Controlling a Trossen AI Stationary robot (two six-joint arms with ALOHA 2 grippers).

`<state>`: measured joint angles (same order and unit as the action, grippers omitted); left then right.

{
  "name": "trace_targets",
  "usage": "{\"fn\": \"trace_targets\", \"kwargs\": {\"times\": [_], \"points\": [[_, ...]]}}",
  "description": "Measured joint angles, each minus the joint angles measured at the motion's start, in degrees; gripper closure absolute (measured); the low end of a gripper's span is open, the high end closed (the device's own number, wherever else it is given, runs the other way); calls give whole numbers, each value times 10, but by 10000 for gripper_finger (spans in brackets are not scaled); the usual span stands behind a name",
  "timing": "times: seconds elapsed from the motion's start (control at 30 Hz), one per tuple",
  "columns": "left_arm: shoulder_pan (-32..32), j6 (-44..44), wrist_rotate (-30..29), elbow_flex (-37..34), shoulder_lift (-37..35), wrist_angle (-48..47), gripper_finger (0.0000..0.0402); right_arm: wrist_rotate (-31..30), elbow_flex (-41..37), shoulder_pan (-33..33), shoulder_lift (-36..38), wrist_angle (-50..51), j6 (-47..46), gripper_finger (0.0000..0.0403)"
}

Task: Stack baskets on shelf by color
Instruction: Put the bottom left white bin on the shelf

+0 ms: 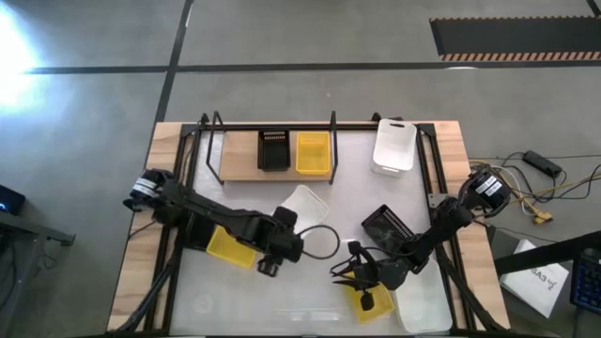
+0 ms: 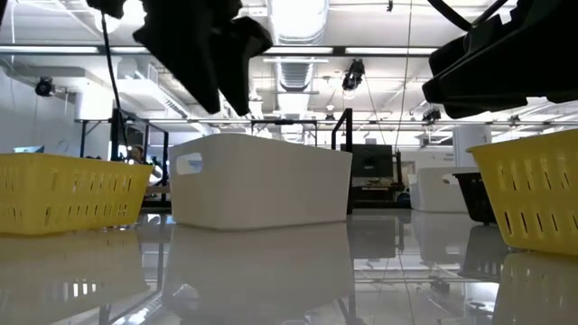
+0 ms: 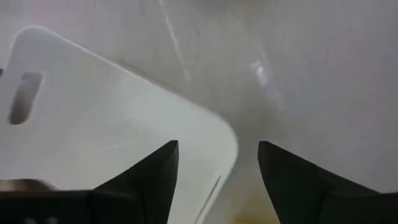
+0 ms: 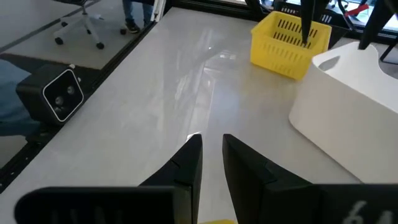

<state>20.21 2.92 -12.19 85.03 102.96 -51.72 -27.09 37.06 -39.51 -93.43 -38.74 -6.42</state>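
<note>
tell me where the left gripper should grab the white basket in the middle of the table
Probably by a side wall of the white basket, coming straight down. It sits upright and open-topped, so one finger can go inside the rim and one outside. The left gripper is open just above its rounded corner, so the nearest wall suits.

Black slatted basket [image 1: 273, 147] beside yellow basket [image 1: 313, 153] on light wooden shelf [image 1: 240, 156]

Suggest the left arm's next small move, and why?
Probably lower the left gripper so its open fingers straddle the rim of the white basket at mid-table. The left wrist view shows that rim just ahead between the fingers, nothing held. The shelf holds only a black basket and a yellow basket.
</note>
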Motion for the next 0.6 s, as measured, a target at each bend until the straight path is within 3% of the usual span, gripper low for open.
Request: {"fn": "trace_targets", "kwargs": {"times": [0.37, 0.6], "points": [[0, 21, -19, -69, 28, 53, 207, 0, 0, 0, 0, 8, -6, 346], [-3, 19, -31, -87, 37, 134, 292, 0, 0, 0, 0, 8, -7, 346]]}}
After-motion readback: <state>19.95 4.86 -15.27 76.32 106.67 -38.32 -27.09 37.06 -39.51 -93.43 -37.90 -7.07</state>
